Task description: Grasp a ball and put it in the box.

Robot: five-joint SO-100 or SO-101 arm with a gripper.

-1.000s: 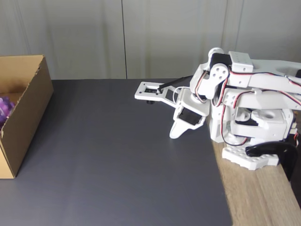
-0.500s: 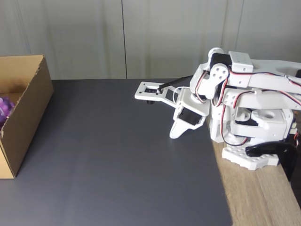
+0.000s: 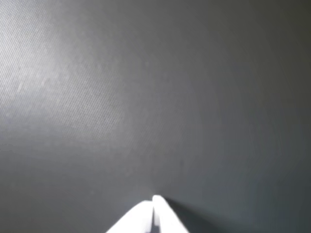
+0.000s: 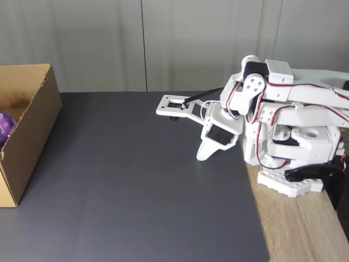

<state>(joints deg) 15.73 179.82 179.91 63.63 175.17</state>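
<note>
Pincer [image 4: 200,156] sits folded low against the arm's base at the right of the fixed view, tip pointing nearly level over the dark mat; in the wrist view its two white fingertips [image 3: 160,213] meet with no gap and nothing between them. From there the ball [image 4: 5,126] lies far off to the left, well apart across the bare mat, a purple knobbly edge showing inside the box [image 4: 32,125] at the bench's left end. Judging by that, the ball is already in the box and the arm looks parked.
</note>
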